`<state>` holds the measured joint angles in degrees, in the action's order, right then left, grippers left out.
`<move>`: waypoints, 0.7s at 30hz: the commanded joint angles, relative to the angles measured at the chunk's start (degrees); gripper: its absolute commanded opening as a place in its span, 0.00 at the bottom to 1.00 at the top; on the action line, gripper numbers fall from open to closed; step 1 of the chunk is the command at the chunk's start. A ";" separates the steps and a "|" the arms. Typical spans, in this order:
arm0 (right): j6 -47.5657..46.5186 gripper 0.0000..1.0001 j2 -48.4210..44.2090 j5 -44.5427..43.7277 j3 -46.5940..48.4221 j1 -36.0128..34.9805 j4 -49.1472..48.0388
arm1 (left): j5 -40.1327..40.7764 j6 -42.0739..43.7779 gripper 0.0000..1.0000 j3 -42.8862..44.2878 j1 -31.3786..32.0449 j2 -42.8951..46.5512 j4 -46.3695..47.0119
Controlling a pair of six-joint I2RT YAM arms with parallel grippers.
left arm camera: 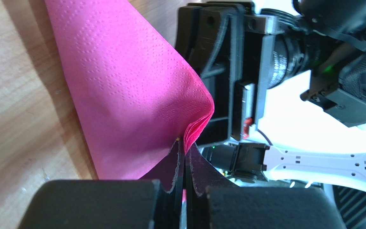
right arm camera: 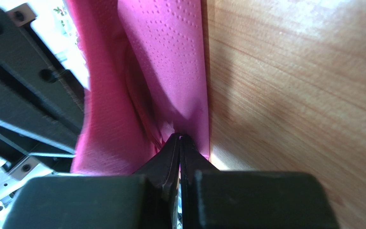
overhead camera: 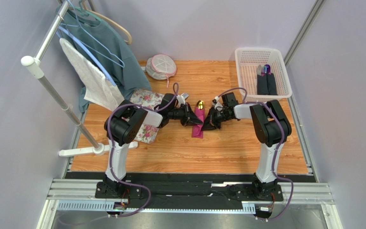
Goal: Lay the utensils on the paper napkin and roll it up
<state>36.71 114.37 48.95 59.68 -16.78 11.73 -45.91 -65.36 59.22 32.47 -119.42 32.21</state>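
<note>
The magenta paper napkin [overhead camera: 199, 121] lies folded into a narrow strip at the table's middle. A gold spoon bowl [overhead camera: 200, 104] sticks out of its far end; the fork is hidden. My left gripper [overhead camera: 190, 117] is shut near the napkin's right side, pinching a folded edge [left arm camera: 197, 126]. My right gripper [overhead camera: 208, 121] is shut on the napkin's right side, its tips [right arm camera: 180, 138] closed on a crease of the pink paper [right arm camera: 170, 62]. The two grippers face each other at the strip, very close.
A floral-print cloth [overhead camera: 146, 112] lies left of the left gripper. A white basket [overhead camera: 262, 71] with dark purple-tipped items stands at the back right. A clothes rack [overhead camera: 65, 71] with hanging garments stands at the left. A round mesh pouch [overhead camera: 161, 66] lies at the back.
</note>
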 commanded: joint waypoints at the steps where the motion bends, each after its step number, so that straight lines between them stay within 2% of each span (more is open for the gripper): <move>1: -2.26 0.03 2.70 -5.79 0.70 -0.72 1.02 | -0.76 -2.22 0.00 -0.16 0.31 -2.75 4.79; 6: -2.26 0.03 2.70 -5.18 0.53 -0.89 1.10 | -0.76 -4.42 0.00 0.36 0.31 -6.00 8.57; 12: -2.69 0.05 1.83 -3.95 0.96 -0.80 2.33 | -0.23 -4.42 0.00 -0.15 0.14 -7.94 8.58; 21: -3.84 0.11 -6.08 -1.14 2.10 -0.19 4.45 | 1.88 0.41 0.00 -1.13 -1.53 -6.88 0.24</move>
<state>34.81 113.71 47.51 60.42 -16.75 14.72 -47.75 -69.84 59.18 31.40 -125.38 39.40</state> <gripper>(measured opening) 0.102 0.009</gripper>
